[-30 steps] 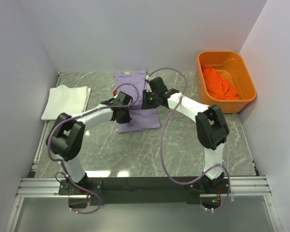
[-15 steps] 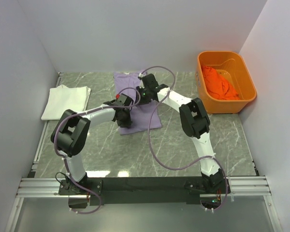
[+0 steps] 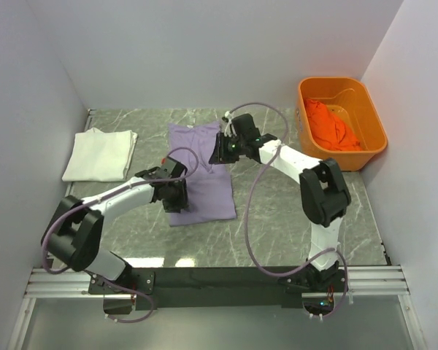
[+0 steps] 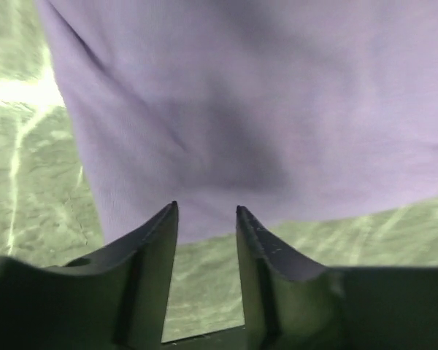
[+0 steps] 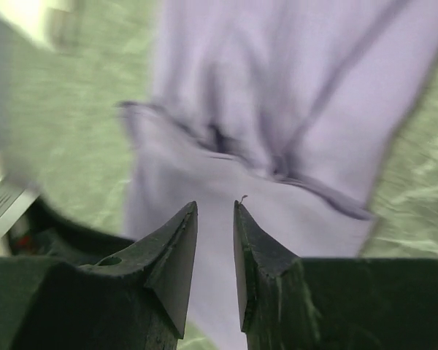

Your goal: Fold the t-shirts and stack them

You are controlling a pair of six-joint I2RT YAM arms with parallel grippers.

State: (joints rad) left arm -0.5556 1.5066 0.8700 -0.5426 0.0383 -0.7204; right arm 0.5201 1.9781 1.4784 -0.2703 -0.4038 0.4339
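Both parted, empty: left gripper (image 4: 206, 210) just off lavender t-shirt (image 4: 263, 109) edge; right gripper (image 5: 215, 205) above its folds.

A grey-green marbled table (image 3: 277, 219) sits boxed by plain white walls (image 3: 204, 51) on three sides, a metal rail (image 3: 58, 281) along its near edge.

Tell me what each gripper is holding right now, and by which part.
Nothing is held: the left gripper and right gripper are open and empty, near the lavender t-shirt.
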